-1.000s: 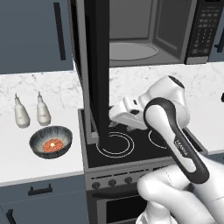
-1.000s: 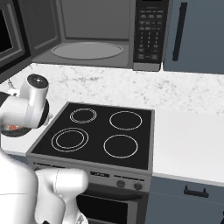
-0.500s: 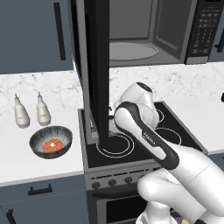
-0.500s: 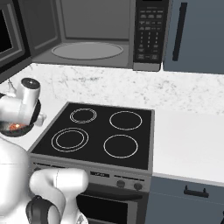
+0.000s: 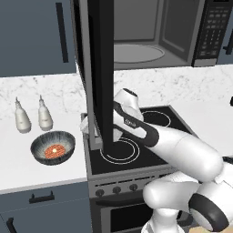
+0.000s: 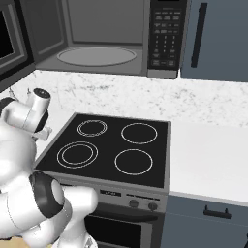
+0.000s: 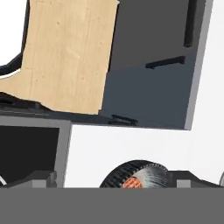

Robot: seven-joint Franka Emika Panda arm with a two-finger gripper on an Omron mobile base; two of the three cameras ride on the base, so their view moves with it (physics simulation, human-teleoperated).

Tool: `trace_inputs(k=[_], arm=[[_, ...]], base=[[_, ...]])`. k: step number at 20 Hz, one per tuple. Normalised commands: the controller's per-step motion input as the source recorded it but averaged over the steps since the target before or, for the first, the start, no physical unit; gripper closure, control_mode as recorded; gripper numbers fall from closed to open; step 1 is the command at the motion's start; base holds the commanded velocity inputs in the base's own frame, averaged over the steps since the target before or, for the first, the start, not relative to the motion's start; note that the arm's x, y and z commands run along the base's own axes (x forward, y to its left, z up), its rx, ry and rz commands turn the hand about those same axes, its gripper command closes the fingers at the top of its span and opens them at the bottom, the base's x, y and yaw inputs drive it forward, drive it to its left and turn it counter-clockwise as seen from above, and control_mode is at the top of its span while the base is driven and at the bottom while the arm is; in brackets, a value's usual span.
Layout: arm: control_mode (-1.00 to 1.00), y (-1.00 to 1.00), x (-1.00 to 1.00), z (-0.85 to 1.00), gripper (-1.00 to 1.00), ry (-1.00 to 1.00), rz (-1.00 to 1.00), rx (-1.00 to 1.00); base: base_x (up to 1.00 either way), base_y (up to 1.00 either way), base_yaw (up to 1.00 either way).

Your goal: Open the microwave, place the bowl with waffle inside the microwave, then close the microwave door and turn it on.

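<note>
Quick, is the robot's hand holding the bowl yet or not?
Gripper: open, holding nothing. The bowl sits on the counter beyond its fingertips, not gripped.

White marbled stone bench [image 5: 36, 95] is lying matt beside a glossy black glass stove [image 6: 116, 150]; the microwave [image 6: 106, 36] is showing brushed steel-grey walls, and pale wood-grain flooring [image 7: 70, 52] is appearing at 11 o'clock in the hand view.

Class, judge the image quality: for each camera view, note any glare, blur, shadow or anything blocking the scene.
Left base view: sharp, flat lighting, no glare; the open black microwave door cuts through mid-frame. Right base view: crisp, soft shadow beneath the steel-grey microwave. Hand view: rolled, the speckled dark bowl cropped at the bottom.
</note>
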Motion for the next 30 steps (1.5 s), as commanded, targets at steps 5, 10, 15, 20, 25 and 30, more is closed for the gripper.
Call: trace_inputs(k=[5,10,15,20,25,30], arm=[[-1.0,0.38,0.45,-0.29,-1.0,0.15,0.0,-0.05],[-1.0,0.3,0.42,-0.39,-1.0,0.05,0.0,-0.03],[-1.0,0.23,0.39,-0.42,-1.0,0.02,0.0,-0.01],[-1.0,0.09,0.33,-0.41,-1.0,0.0,0.0,0.0],[-1.0,0.16,0.3,-0.29,-1.0,0.0,0.0,0.0],[-1.0,0.3,0.33,-0.22,-1.0,0.0,0.0,-0.02]], base=[[0.0,0.0,0.0],[0.0,0.0,0.0],[0.0,0.0,0.0],[0.0,0.0,0.0],[0.0,0.0,0.0],[0.0,0.0,0.0]])
